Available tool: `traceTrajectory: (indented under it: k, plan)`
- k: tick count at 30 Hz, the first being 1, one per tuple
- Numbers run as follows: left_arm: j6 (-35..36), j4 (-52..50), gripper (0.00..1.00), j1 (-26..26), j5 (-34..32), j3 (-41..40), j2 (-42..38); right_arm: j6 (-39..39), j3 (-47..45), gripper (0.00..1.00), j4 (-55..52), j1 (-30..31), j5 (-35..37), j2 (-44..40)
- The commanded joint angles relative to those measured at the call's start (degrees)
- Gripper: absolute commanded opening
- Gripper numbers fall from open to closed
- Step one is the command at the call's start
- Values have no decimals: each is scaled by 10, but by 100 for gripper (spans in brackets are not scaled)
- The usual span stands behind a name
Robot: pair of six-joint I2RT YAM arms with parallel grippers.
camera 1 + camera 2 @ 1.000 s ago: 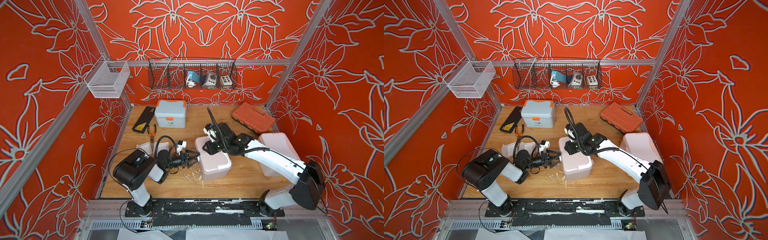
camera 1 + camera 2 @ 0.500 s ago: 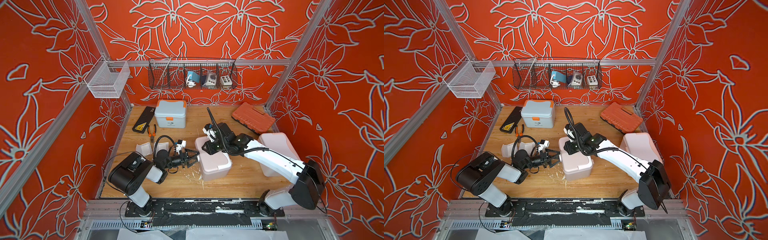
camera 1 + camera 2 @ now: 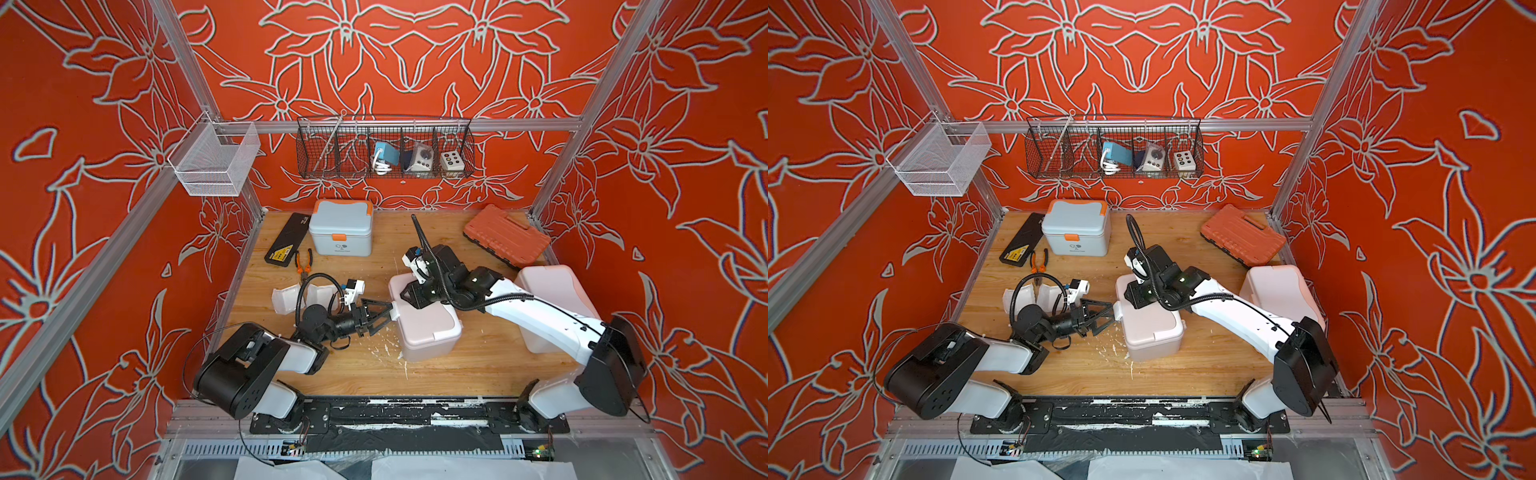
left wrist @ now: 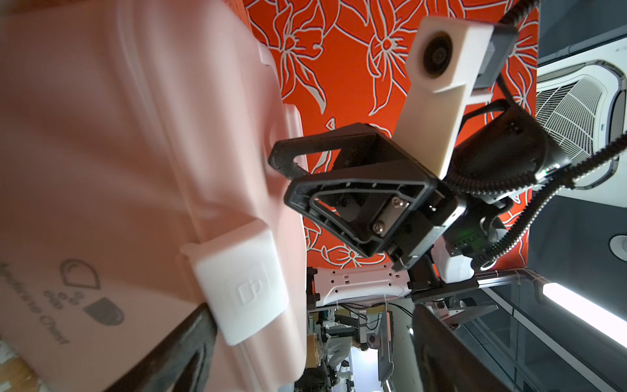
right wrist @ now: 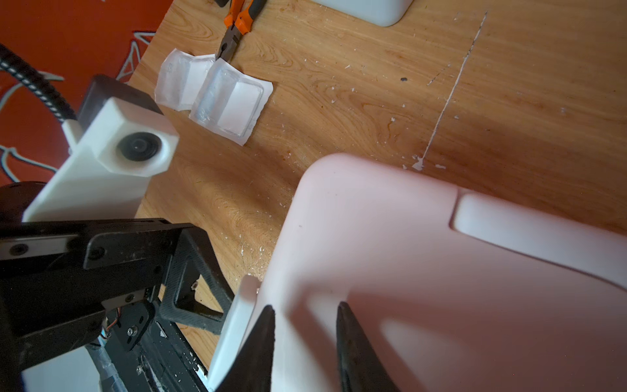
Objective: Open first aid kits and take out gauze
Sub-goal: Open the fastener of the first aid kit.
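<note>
The pale pink first aid kit (image 3: 428,324) (image 3: 1150,328) stands mid-table with its lid down. My left gripper (image 3: 390,311) (image 3: 1112,314) (image 4: 312,353) is open at the kit's white front latch (image 4: 244,292), with one finger (image 4: 176,346) under it. My right gripper (image 3: 409,297) (image 3: 1133,297) (image 5: 305,309) rests tips-down on the lid, jaws slightly apart and empty. Two gauze packets (image 3: 286,297) (image 3: 1019,297) (image 5: 230,101) lie on the table behind the left arm. The blue-grey kit (image 3: 341,232) (image 3: 1077,227) stands at the back. The white and peach kit (image 3: 557,291) (image 3: 1281,291) stands at the right.
An orange-red tool case (image 3: 505,241) lies at the back right. A black case (image 3: 286,245) and pliers (image 3: 303,262) lie at the back left. A wire rack (image 3: 384,149) and a white mesh basket (image 3: 216,162) hang on the walls.
The left arm's elbow has swung down toward the front edge while its gripper stays at the pink kit's latch. The right arm has not moved.
</note>
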Motion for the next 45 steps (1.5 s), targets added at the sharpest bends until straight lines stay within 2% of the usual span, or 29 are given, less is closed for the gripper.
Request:
traceTrajectory:
  k: [1,9,15,19,24,28,37,45]
  plan:
    - [54,20,86,3,11,17,-76,11,-54,33,-158,2,18,56]
    - [247,-437,88,13,-67,75,-218,10,-46,33,-165,2,22,54]
    - [347,-648,87,11,-132,140,-255,10,-43,33,-174,2,29,45]
    - [411,-758,87,-17,-192,189,-248,11,-45,33,-172,2,29,44]
    - [458,-831,88,-79,-280,243,-206,12,-48,33,-167,2,26,48]
    - [472,-853,88,-99,-303,254,-176,12,-51,33,-164,2,26,47]
    - [448,-863,84,-99,-354,192,-236,11,-60,33,-158,-2,24,48]
    - [428,-842,81,-77,-354,151,-231,10,-63,33,-154,-4,22,48]
